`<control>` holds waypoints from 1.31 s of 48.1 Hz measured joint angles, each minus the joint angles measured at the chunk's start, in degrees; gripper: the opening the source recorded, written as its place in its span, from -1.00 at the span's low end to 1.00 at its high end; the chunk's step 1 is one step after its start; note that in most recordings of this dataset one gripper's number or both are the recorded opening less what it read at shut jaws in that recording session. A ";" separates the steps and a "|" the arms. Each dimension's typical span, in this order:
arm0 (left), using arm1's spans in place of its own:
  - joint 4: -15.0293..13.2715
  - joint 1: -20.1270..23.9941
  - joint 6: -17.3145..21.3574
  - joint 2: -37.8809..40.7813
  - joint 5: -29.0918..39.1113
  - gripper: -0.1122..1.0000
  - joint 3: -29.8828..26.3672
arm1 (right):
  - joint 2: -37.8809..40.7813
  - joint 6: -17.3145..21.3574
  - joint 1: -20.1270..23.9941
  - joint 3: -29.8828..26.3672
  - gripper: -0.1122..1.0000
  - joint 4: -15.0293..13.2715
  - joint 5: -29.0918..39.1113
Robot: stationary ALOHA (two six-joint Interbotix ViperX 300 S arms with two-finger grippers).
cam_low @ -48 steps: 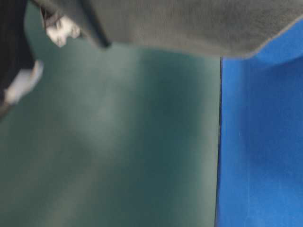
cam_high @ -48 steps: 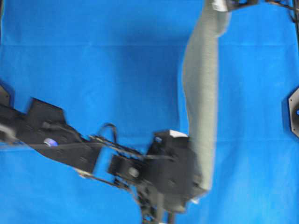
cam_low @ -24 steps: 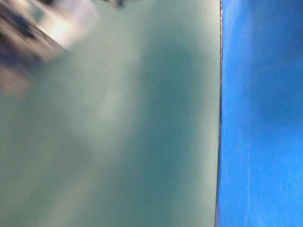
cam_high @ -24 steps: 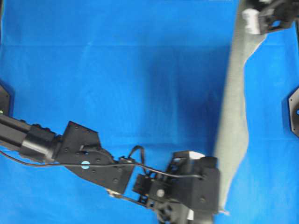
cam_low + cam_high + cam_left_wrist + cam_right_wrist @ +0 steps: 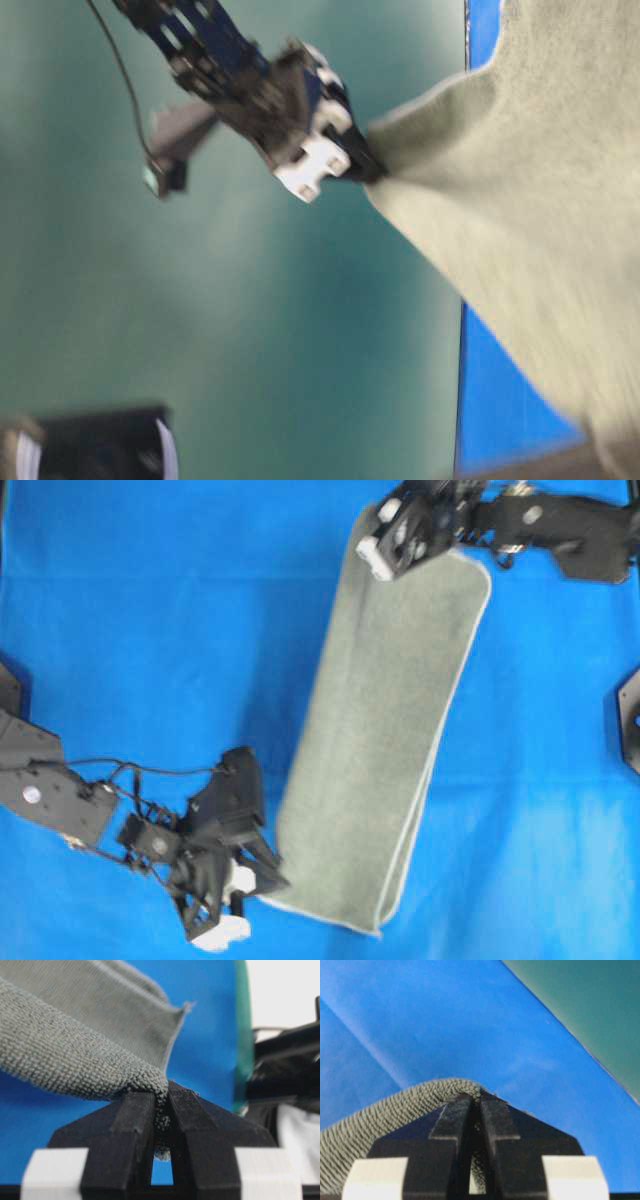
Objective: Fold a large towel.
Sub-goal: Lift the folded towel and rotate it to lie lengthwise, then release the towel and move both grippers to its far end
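the overhead view looks straight down on the blue tabletop. the table-level view sits low at its edge, close and turned sideways. each wrist view looks along its claw from very near. all four share the towel.

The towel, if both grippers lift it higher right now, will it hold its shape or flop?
Probably flop: the towel already sags and bunches where the left gripper pinches it, so it seems limp. Its looped terry pile looks grippy, so it likely won't slip from the right gripper. Being doubled over, its layers may shift apart.
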 measured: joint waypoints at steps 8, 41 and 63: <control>0.09 2.90 0.79 -0.18 -0.26 -0.73 1.93 | 2.20 -3.08 -0.26 -1.41 -0.74 -0.88 -0.79; 0.18 4.75 10.90 -3.96 5.80 0.58 1.67 | -0.62 -12.39 0.35 2.02 0.32 -3.16 -8.61; 0.18 11.16 22.68 -21.88 13.71 0.57 6.94 | -18.63 -11.16 5.01 10.99 0.32 -2.37 -9.05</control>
